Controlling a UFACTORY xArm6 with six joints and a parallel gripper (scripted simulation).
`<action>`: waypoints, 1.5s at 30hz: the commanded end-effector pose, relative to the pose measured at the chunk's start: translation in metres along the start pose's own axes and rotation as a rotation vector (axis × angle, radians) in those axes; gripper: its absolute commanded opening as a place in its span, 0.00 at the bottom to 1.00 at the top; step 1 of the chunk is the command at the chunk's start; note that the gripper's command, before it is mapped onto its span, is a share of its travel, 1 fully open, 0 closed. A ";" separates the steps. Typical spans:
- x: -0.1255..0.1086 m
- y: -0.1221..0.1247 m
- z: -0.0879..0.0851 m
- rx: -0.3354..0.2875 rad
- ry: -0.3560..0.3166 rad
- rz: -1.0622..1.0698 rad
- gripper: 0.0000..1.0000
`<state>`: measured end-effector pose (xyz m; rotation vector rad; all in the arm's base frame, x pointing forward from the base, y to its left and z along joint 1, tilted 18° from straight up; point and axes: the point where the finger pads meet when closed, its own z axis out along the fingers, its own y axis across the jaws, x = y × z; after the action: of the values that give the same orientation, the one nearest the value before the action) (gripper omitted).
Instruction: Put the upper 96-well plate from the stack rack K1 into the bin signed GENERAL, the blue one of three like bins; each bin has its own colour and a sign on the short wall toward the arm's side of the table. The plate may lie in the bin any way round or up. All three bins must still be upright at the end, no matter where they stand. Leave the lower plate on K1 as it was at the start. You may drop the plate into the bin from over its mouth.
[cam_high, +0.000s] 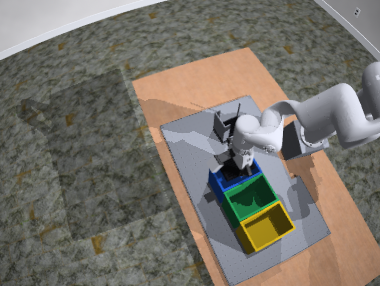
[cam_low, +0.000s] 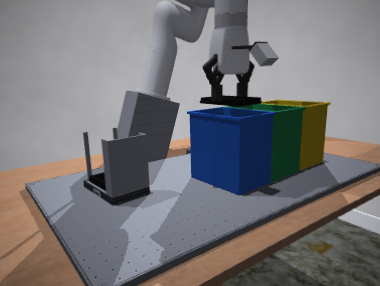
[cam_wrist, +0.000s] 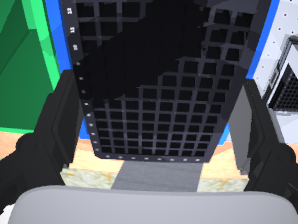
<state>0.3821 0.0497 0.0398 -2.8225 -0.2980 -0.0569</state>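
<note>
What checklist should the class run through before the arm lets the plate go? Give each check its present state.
1. Plate held: the gripper is shut on the black 96-well plate, one of the fingers at each long side. Ok.
2. Plate over the blue bin: blue rim shows on both sides of the plate in the wrist view. Ok.
3. Plate level and above the rim in the exterior view. Ok.
4. Blue, green bin and yellow bin upright. Ok.
5. GENERAL sign on the blue bin: not readable. Cannot tell.
6. Lower plate on the rack: a dark plate lies at its foot. Ok.
</note>
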 end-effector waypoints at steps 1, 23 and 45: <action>0.001 0.000 0.000 -0.001 0.003 -0.001 0.00; 0.001 0.000 0.003 -0.001 0.003 -0.001 0.00; 0.001 0.000 0.006 -0.001 0.003 -0.001 0.00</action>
<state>0.3822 0.0517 0.0333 -2.8225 -0.2980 -0.0568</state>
